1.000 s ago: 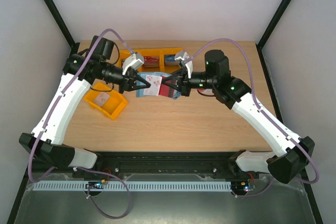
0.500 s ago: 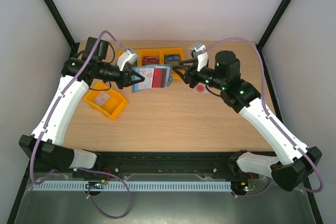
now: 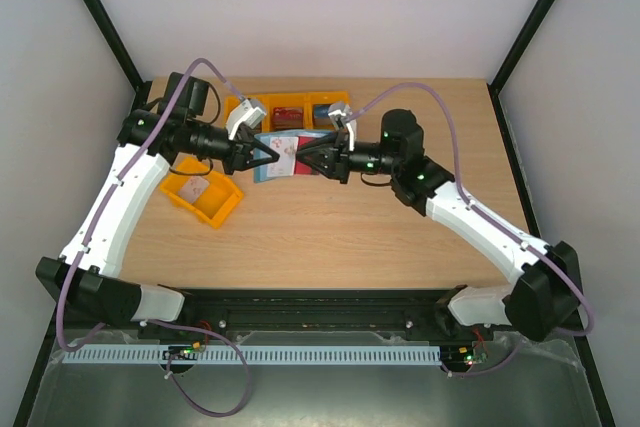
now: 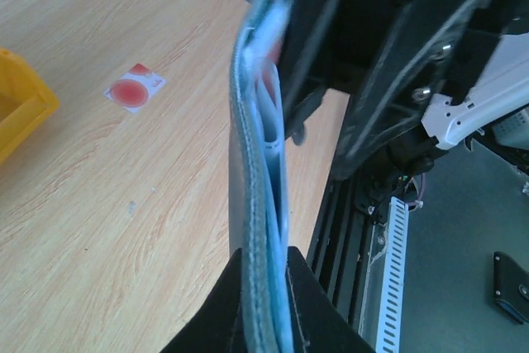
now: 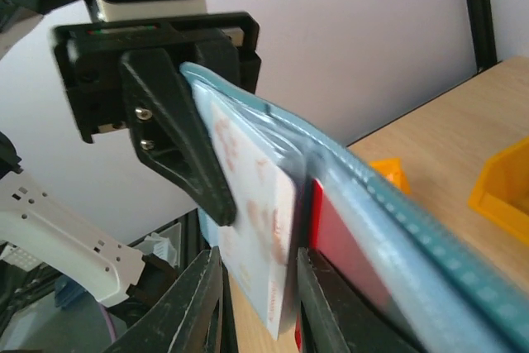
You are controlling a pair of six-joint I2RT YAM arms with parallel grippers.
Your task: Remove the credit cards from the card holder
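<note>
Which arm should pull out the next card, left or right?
Probably the right. The left pincer is busy, shut on the card holder and holding it up, while the right pincer straddles the pale card poking from a pocket.

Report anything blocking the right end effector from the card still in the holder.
Nothing visible does. The right end effector has its jaws on either side of the pale pinkish card sticking out of the card holder, with nothing between them. The left end effector clamps the holder's opposite edge, clear of that path.
</note>
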